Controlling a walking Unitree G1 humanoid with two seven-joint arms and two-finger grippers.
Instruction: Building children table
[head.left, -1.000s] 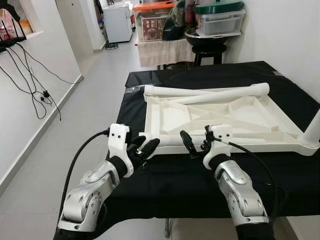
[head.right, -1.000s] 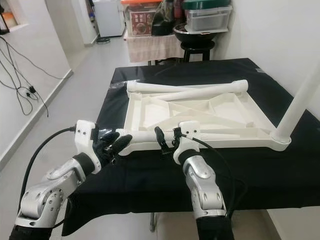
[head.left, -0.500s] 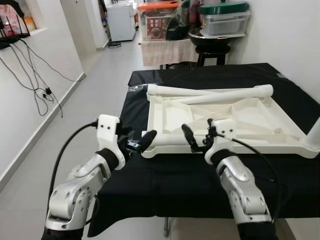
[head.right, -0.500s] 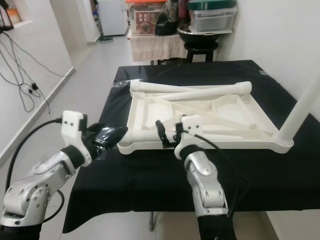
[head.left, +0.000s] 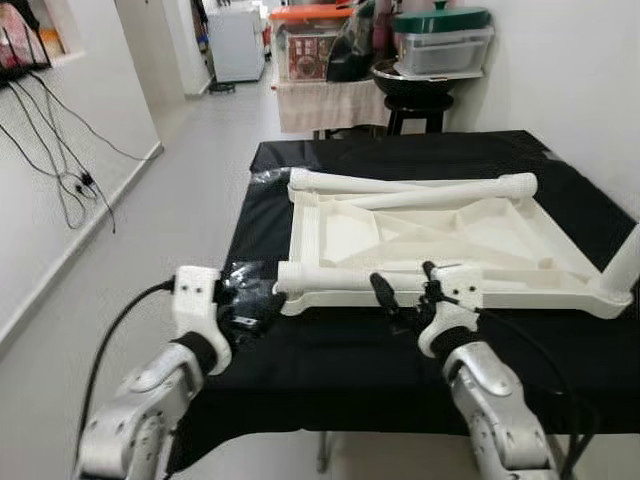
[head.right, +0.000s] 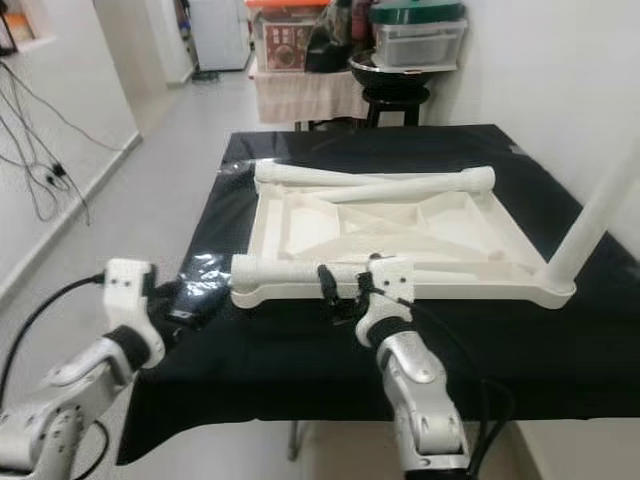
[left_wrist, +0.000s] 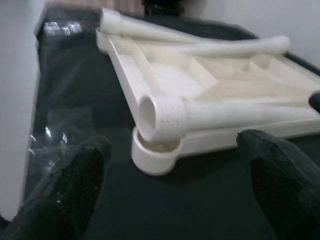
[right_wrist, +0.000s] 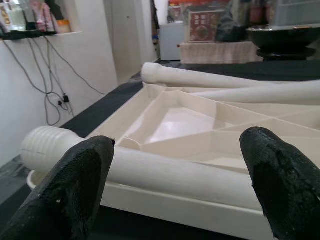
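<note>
Left wrist view shows threads on the near leg (left_wrist: 210, 115), above a round socket (left_wrist: 152, 152); no readable writing. Left gripper (head.left: 262, 312) and right gripper (head.left: 405, 300) both hang released beside the tabletop (head.left: 440, 235) on the desk (head.left: 330, 345).

- Both head views look forward and down from above the counter's (head.left: 330, 350) near edge, sharing the whole white tabletop (head.left: 440, 235).
- Left wrist view sits low near the near-left corner, close to a threaded leg end (left_wrist: 160, 117).
- Right wrist view, equally low and close, faces the far edge along that same leg (right_wrist: 150, 170).
</note>
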